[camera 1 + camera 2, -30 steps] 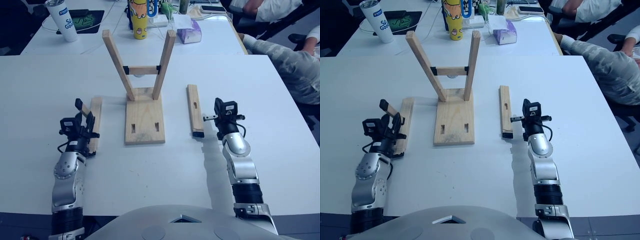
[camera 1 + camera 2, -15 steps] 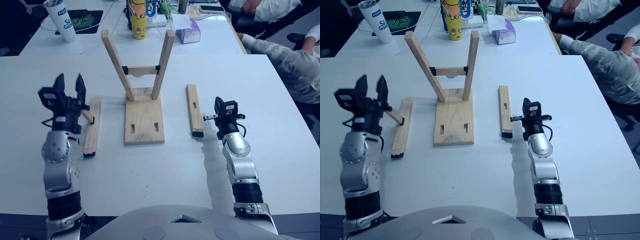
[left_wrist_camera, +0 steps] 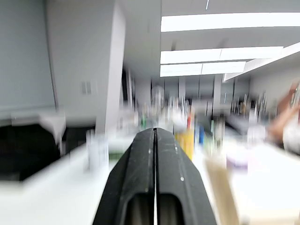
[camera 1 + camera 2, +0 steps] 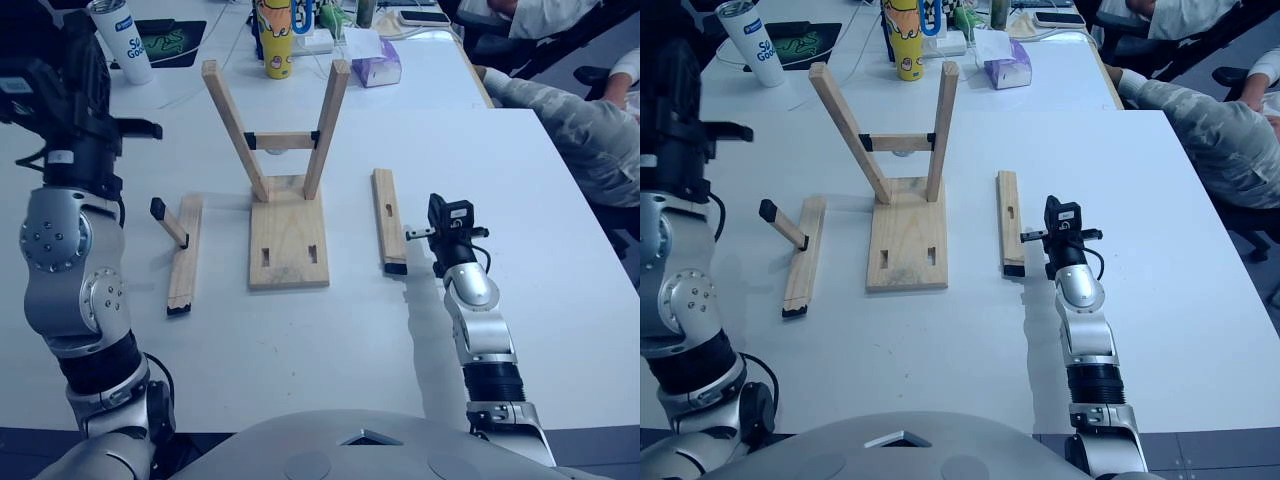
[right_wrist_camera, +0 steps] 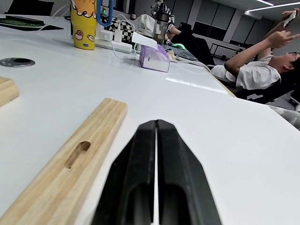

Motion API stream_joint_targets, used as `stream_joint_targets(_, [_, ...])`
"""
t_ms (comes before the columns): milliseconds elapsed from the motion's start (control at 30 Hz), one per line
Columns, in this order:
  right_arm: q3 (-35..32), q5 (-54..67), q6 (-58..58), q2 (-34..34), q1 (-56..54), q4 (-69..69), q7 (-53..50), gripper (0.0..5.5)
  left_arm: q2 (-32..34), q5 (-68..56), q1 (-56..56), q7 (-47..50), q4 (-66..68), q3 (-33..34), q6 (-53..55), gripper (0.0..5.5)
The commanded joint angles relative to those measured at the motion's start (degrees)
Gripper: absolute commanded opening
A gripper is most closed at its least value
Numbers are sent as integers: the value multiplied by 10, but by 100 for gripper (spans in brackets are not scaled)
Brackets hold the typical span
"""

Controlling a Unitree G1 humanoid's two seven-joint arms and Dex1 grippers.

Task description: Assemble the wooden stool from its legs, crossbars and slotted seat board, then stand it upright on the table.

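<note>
Plainly, the slotted seat board (image 4: 290, 245) lies flat at the middle of the bench (image 4: 300, 340). Two upright legs (image 4: 232, 125) stand out of its far end, joined by a crossbar (image 4: 285, 140). A loose leg (image 4: 389, 230) lies just right of the board, and the right gripper (image 5: 156, 123) hovers a little above the bench beside it, fingers pressed together on nothing. Left of the board lies another leg (image 4: 185, 255) with a short crossbar (image 4: 168, 222) sticking up from it. The left gripper (image 3: 154, 132) hangs high above the bench, fingers together, empty.
</note>
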Motion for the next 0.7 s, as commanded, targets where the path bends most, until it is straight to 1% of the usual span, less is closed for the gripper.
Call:
stream_joint_targets(33, [-7, 4, 1, 2, -10, 1, -2, 0, -30, 15, 84, -16, 125, -28, 25, 0])
stream_joint_targets(100, [-7, 5, 2, 4, -12, -1, -2, 0, -35, 19, 88, -30, 164, -37, 8, 0])
stream_joint_targets(167, [-6, 5, 3, 5, -18, 2, 0, 0, -41, 15, 84, -34, 171, -34, -13, 0])
stream_joint_targets(300, [-7, 6, 2, 3, -17, 1, 2, 0, -39, 11, 63, -41, 137, -32, -52, 0])
stream_joint_targets(400, [-7, 5, 1, 3, -13, 1, 2, 0, -40, 8, 50, -35, 112, -18, -83, 0])
stream_joint_targets(533, [-7, 4, 0, 4, -9, 0, 1, 0, -41, -6, 11, -11, 72, 31, -141, 0])
stream_joint_targets(667, [-8, 3, -1, 6, -5, 0, -3, 0, -14, -32, -36, 7, 50, 98, -172, 0])
stream_joint_targets(700, [-8, 3, -1, 7, -4, -1, -4, 0, -5, -39, -36, 5, 55, 110, -166, 20])
